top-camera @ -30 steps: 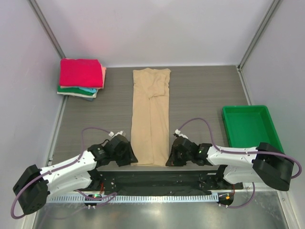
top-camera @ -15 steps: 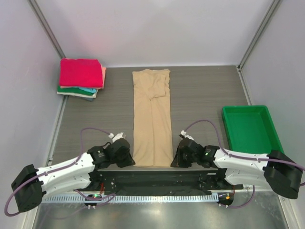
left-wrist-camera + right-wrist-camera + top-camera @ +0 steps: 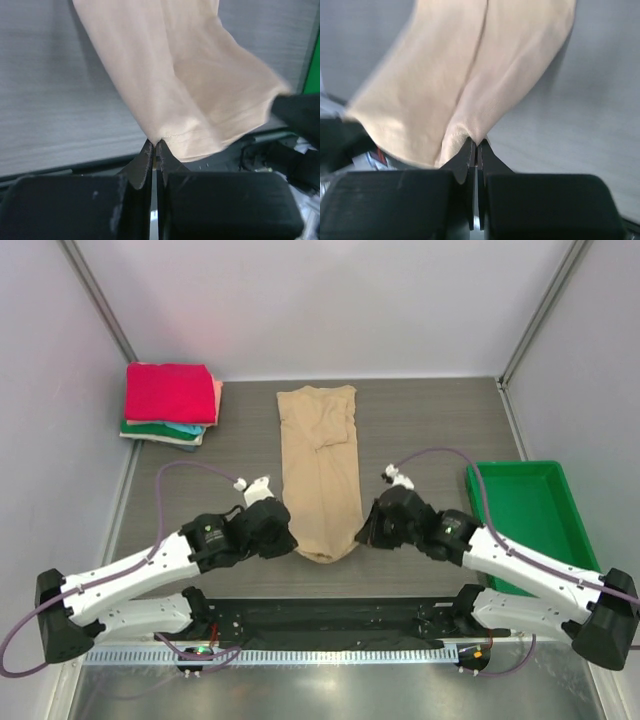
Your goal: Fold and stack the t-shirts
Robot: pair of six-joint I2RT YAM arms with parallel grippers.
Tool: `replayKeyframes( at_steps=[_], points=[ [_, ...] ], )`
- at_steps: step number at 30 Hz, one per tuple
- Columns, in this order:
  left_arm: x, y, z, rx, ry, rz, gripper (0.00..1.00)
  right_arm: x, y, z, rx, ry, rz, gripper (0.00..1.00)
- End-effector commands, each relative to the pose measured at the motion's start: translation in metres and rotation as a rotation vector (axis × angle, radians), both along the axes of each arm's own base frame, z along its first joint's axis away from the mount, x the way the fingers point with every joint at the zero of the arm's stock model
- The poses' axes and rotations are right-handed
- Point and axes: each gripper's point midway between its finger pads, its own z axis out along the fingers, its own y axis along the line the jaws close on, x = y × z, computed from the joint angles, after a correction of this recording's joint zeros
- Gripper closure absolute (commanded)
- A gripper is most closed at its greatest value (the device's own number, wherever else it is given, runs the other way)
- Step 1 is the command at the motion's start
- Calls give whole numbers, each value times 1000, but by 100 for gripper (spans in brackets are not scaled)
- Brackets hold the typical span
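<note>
1. Top view: the tan t-shirt [image 3: 318, 465] lies lengthwise at frame centre. Its lower hem is pinched at one corner by the left gripper [image 3: 286, 536] and at the other by the right gripper [image 3: 364, 533], and it sags between them. The folded stack [image 3: 170, 400] at upper left and the green tray [image 3: 524, 508] at right are well apart from it, so neither blocks the fold.
2. Left wrist view: the jaws are clamped together on only the hem corner. So thin a bite could slip free.
3. Right wrist view: the jaws are likewise closed on the hem edge. Uneven travel between the arms would likely skew the fold.
</note>
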Motion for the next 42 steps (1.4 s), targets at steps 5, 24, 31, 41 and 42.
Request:
replayKeyframes(
  at_steps=[5, 24, 31, 41, 42],
  points=[
    [69, 17, 21, 187, -115, 28, 100, 99, -25, 49, -136, -178, -71, 99],
    [254, 21, -9, 226, -23, -1, 100, 267, -12, 18, -208, -120, -74, 99],
    [280, 25, -31, 227, 29, 8, 100, 296, -10, -4, -184, -75, -76, 99],
    [304, 44, -56, 266, 125, 55, 82, 340, -6, -21, -141, -56, -98, 65],
    [312, 51, -54, 264, 133, 74, 71, 351, -14, -18, -132, -61, -123, 54]
  ],
)
